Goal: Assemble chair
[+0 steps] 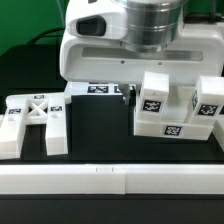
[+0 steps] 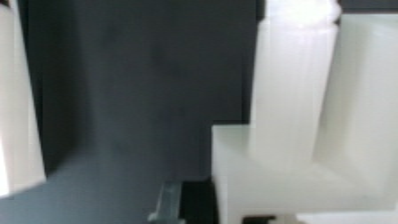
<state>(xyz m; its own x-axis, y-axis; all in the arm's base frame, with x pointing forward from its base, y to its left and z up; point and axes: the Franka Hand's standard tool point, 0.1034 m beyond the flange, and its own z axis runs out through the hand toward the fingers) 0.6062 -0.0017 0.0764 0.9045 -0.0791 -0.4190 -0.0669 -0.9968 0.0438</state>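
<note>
The X-braced chair frame (image 1: 35,118) lies flat on the dark table at the exterior view's left. A blocky white chair piece (image 1: 175,112) made of tagged cubes and slabs stands at the right. My gripper (image 1: 135,95) hangs low over that piece's left end. One dark finger (image 1: 128,96) shows beside its left post, and the other is hidden behind it. In the wrist view the post (image 2: 294,90) and a white block (image 2: 302,170) fill the right of the picture. One finger (image 2: 178,200) stands close against the block's edge. I cannot tell whether the jaws grip it.
The marker board (image 1: 100,90) lies behind the gripper at the back. A long white rail (image 1: 110,178) runs along the table's front edge. Another white part (image 2: 15,100) shows at the edge of the wrist view.
</note>
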